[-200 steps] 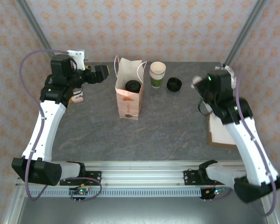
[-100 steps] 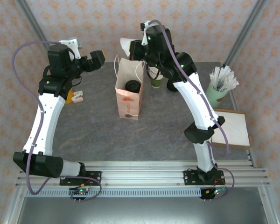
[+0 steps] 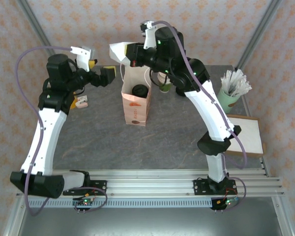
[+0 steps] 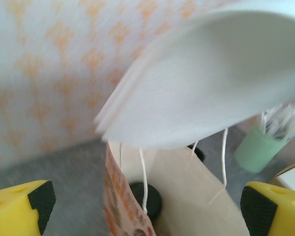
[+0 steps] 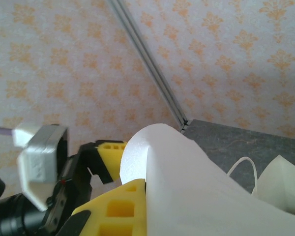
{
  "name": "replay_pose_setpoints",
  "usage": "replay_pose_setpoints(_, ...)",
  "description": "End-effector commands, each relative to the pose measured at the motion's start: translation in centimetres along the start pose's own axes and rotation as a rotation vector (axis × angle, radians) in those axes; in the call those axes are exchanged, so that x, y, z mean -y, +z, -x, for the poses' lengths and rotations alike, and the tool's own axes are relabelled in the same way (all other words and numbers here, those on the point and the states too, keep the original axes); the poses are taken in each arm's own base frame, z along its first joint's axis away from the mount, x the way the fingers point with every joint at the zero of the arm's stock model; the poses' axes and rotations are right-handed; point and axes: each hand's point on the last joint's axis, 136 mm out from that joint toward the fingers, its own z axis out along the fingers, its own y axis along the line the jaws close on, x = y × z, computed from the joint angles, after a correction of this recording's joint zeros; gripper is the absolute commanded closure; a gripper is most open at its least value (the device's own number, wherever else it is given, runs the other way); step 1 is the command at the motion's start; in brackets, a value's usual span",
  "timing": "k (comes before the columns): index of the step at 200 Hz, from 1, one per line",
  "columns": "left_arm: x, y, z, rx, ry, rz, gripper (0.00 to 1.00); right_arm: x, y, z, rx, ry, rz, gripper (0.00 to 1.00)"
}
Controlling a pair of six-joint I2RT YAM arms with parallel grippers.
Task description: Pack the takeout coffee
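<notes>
Swung further left vs. prior frame, now over paper bag, w/ right gripper clenched on white napkin stack. Left gripper spread wide, empty, just beside bag mouth. Takeout coffee upright inside bag, black lid up. Prob. light, thin-walled, crushable, spill-prone: take hold mid-wall below lid, gentle squeeze, no tilt.

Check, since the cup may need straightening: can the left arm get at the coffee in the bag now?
Doubtful: folded white paper in the right gripper hangs over the bag's mouth, above the coffee.
</notes>
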Motion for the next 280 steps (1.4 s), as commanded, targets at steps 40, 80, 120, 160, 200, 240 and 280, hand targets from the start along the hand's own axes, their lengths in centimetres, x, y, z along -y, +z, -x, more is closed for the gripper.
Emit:
replay_pose_setpoints(40,1.3,-0.3,3.8,0.119,0.532,-0.060,0.07,-3.1,-0.5,-3.0,-0.166,-0.010,0.229,1.00)
replay_pose_setpoints(80,5.4,-1.4,4.8,0.159,0.534,-0.286,0.39,-3.5,0.1,-4.0,-0.210,-0.006,0.272,1.00)
replay_pose_setpoints(120,7.2,-2.3,5.6,0.176,0.403,-0.232,0.88,0.1,1.4,-3.5,-0.150,0.034,0.072,1.00)
replay_pose_setpoints(160,3.5,-2.3,5.6,0.049,0.041,0.126,1.00,3.9,-0.9,-0.1,0.021,0.063,-0.173,0.29)
replay_pose_setpoints(200,1.9,-2.8,6.4,0.025,-0.309,0.345,1.00,10.6,-8.1,3.0,0.253,0.117,-0.521,0.01)
replay_pose_setpoints(240,4.7,-0.9,8.2,0.056,-0.464,0.244,1.00,15.8,-14.8,2.1,0.367,0.247,-0.697,0.00)
replay_pose_setpoints(280,6.7,0.2,10.1,0.060,-0.460,0.181,1.00,17.0,-18.4,0.7,0.415,0.276,-0.752,0.00)
